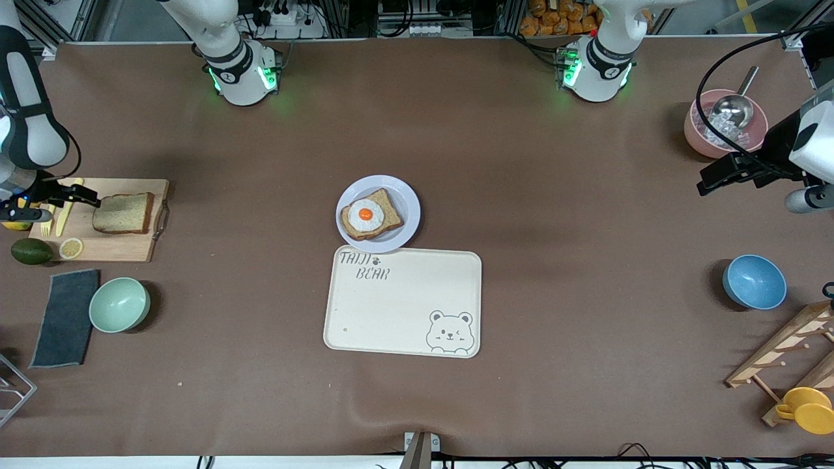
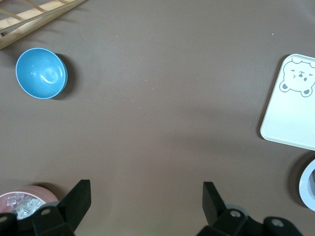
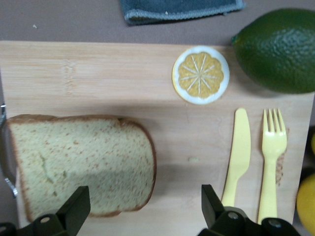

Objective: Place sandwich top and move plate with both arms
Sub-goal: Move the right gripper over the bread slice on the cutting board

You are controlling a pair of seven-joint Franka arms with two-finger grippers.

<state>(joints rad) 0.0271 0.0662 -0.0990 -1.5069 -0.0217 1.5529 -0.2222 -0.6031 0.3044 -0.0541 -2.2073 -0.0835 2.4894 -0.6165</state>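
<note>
The sandwich top (image 1: 124, 213) is a plain tan bread slice lying on a wooden cutting board (image 1: 111, 251) at the right arm's end of the table. My right gripper (image 1: 81, 194) hangs open just over the board, with the edge of the slice (image 3: 83, 164) between its fingers (image 3: 74, 209) and nothing gripped. The plate (image 1: 409, 198) sits mid-table, touching the edge of the cream bear tray (image 1: 404, 303) that lies nearer to the front camera. It holds an egg-topped slice (image 1: 370, 216). My left gripper (image 1: 709, 179) hovers open and empty over bare table near the pink bowl (image 1: 700, 140).
On the board lie a lemon slice (image 1: 71, 247), a yellow knife and a fork (image 3: 272, 157). An avocado (image 1: 31, 251), a green bowl (image 1: 119, 304) and a grey cloth (image 1: 65, 318) lie close by. At the left arm's end are a blue bowl (image 1: 754, 281), a wooden rack (image 1: 788, 352) and a yellow cup (image 1: 808, 409).
</note>
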